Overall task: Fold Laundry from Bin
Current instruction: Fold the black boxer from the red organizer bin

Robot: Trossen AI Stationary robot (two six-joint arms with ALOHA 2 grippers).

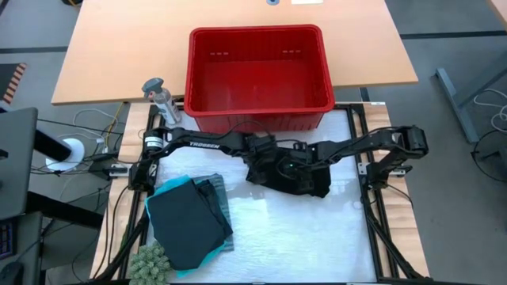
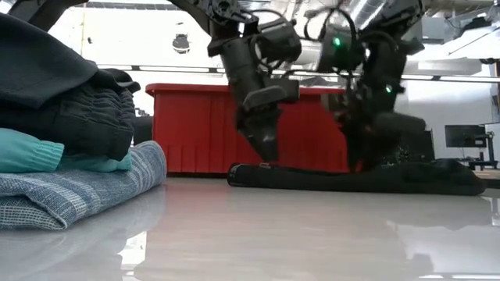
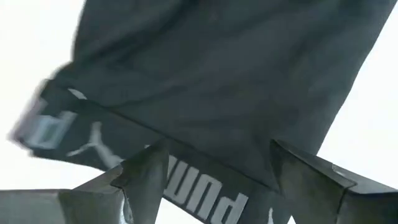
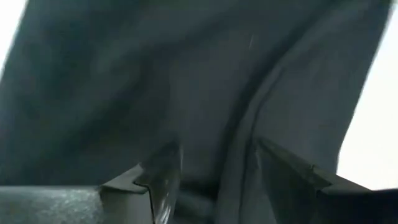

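So both my grippers are down over the black garment [image 1: 295,178] lying flat on the white table [image 1: 317,237], just in front of the red bin [image 1: 257,75]. Left gripper [image 3: 214,180] has its fingers spread above the waistband; right gripper [image 4: 214,180] is spread too. Folded stack [image 1: 188,222] sits well off to my left.

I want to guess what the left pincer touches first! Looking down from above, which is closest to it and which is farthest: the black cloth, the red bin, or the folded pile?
From the left pincer:
1. Black cloth: right beneath it.
2. Red bin: just behind it.
3. Folded pile: farthest, at the table's front left.
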